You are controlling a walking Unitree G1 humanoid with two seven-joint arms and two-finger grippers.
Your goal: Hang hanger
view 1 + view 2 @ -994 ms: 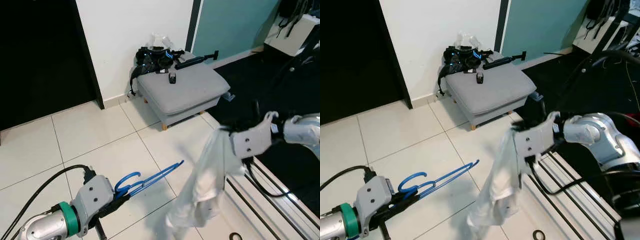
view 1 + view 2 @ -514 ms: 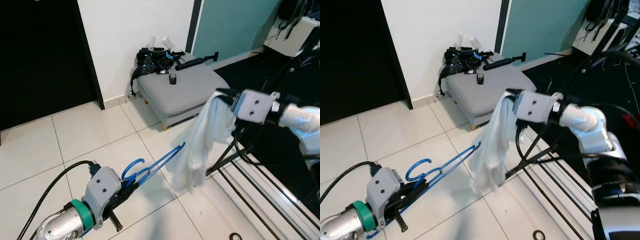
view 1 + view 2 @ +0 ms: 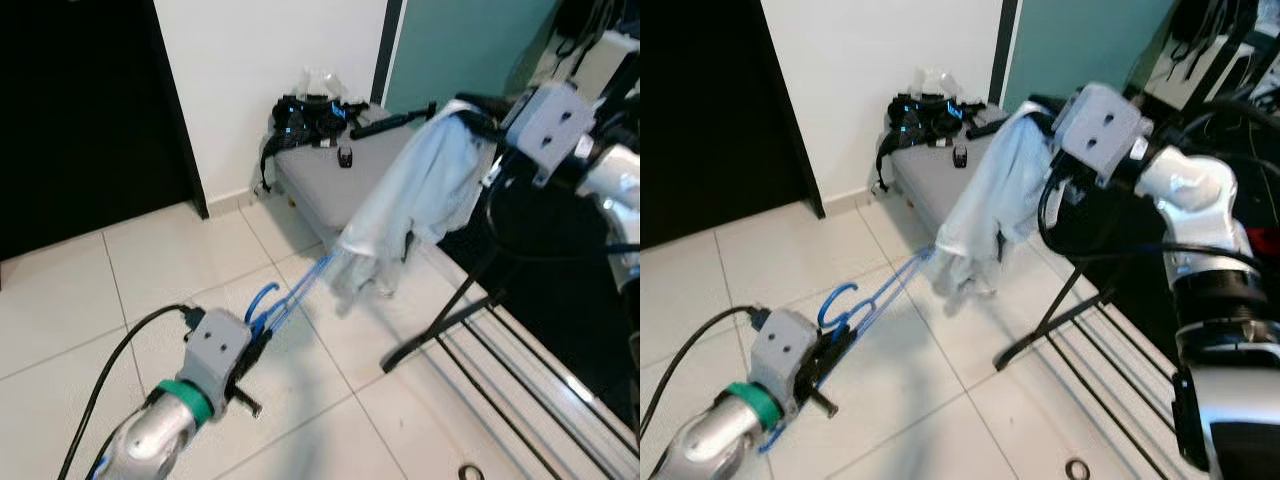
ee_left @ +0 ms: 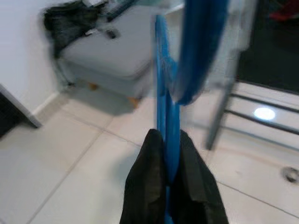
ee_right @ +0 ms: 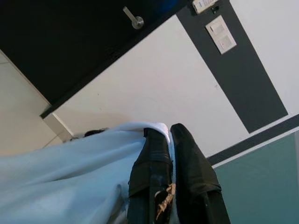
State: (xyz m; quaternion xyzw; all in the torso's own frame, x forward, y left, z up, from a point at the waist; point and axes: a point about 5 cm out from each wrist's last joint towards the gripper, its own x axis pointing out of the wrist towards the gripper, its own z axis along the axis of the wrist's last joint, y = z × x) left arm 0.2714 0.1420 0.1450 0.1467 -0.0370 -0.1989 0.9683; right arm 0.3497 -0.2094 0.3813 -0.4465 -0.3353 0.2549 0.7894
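A blue plastic hanger [image 3: 290, 300] points up and away from my left gripper [image 3: 258, 335], which is shut on its lower bar low at the left. In the left wrist view the black fingers [image 4: 149, 182] pinch the blue hanger [image 4: 166, 112]. My right gripper [image 3: 480, 118] is raised at the upper right and shut on the collar of a pale blue-white shirt [image 3: 410, 205]. The shirt hangs down, its lower edge meeting the hanger's far tip. In the right wrist view the fingers [image 5: 156, 186] clamp the shirt [image 5: 60, 177].
A grey cushioned stool [image 3: 345, 180] with black gear stands against the white wall. A black drying rack [image 3: 470, 320] with metal rails spreads over the tiled floor at the right. A dark doorway [image 3: 80, 110] is at the left. A black cable trails from my left arm.
My right gripper has lifted the shirt up. My left gripper has swung the hanger forward until its tip reaches the shirt.
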